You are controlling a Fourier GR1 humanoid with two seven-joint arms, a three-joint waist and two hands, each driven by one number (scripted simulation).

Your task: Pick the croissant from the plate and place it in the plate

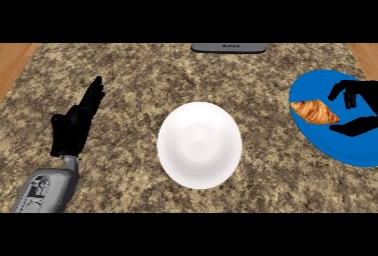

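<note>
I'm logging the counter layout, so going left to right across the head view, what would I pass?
left hand → white plate → croissant → right hand. The blue plate spans those last two, so it is left out.

Speckled stone counter, seen from above.
Brown-beige granite-look countertop (133, 75) fills the view; wood-toned strips show at far left (15, 60) and top right (365, 52); grey flat object (229, 48) sits at the back edge, even lighting.
</note>
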